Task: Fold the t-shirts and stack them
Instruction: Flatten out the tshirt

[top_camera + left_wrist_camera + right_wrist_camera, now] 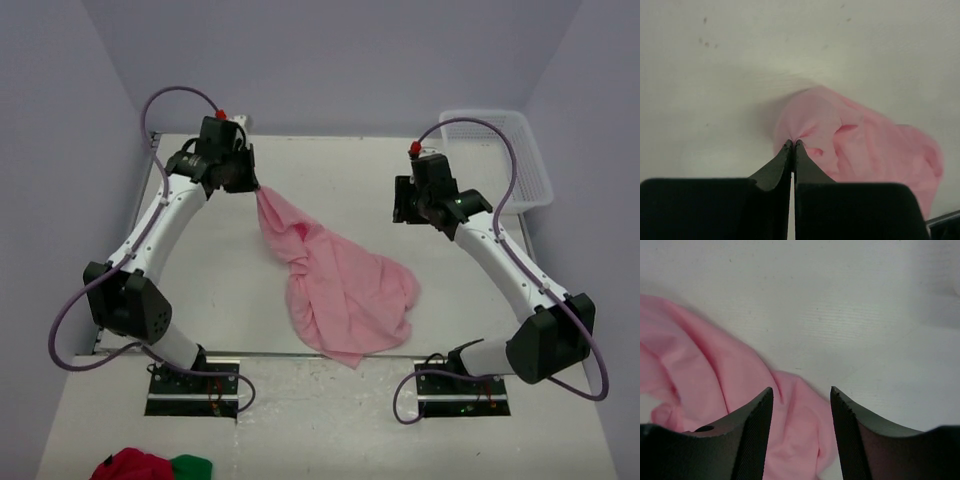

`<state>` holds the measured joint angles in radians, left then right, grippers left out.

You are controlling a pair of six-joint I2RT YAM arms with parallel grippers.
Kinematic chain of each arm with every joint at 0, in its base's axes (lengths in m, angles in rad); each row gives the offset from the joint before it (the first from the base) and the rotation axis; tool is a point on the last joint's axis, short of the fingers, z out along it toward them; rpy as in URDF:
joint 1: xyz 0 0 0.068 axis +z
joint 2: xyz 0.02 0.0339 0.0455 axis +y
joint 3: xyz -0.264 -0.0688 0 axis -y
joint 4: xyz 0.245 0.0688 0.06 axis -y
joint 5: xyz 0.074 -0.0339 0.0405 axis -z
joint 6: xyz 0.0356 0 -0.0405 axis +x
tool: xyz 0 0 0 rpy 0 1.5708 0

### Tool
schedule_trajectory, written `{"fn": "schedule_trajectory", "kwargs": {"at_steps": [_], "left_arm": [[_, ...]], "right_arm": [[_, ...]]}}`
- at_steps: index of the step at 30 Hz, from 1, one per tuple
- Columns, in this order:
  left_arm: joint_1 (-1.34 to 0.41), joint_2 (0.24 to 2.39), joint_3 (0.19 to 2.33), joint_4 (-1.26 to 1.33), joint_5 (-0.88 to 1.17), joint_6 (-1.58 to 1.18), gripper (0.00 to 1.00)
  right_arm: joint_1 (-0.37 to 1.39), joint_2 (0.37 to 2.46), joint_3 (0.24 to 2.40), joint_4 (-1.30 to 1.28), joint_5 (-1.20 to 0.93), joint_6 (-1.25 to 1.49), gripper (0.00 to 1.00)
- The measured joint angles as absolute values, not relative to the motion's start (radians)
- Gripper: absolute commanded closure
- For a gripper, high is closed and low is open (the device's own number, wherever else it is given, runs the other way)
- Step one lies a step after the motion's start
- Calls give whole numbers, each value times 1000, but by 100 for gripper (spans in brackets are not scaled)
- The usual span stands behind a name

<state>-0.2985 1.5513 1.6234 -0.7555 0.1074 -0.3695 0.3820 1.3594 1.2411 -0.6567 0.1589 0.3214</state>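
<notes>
A light pink t-shirt (340,285) lies crumpled in the middle of the white table, one end pulled up toward the far left. My left gripper (256,189) is shut on that raised end; in the left wrist view the closed tips (793,144) pinch a fold of the pink t-shirt (850,145). My right gripper (405,212) is open and empty, held above the table to the right of the shirt. In the right wrist view its gripper (801,392) frames part of the pink t-shirt (715,375) below. The collar and label are hidden.
A white mesh basket (500,150) stands at the far right corner. A red and green cloth (150,466) lies at the near left edge, in front of the arm bases. Purple walls close in the table on three sides.
</notes>
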Motion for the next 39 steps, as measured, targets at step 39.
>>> {"fn": "schedule_trajectory", "kwargs": {"at_steps": [39], "left_arm": [[-167, 1467, 1288, -671, 49, -356, 100]], "right_arm": [[1224, 1618, 1065, -735, 61, 584, 50]]}}
